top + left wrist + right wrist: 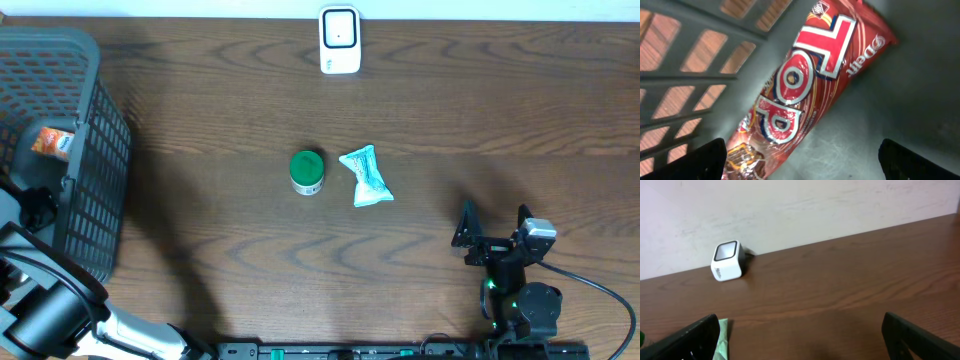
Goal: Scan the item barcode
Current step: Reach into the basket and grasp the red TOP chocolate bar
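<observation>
Within basket walls (105, 170), red snack packet (805, 90)

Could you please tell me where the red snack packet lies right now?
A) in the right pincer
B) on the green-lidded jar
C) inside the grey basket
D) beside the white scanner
C: the red snack packet lies on the floor of the grey basket, with the basket's slatted wall right beside it.

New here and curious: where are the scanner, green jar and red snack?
scanner (339, 42), overhead view, white face.
green jar (306, 166), overhead view, lid.
red snack (790, 95), left wrist view, printed middle.
</observation>
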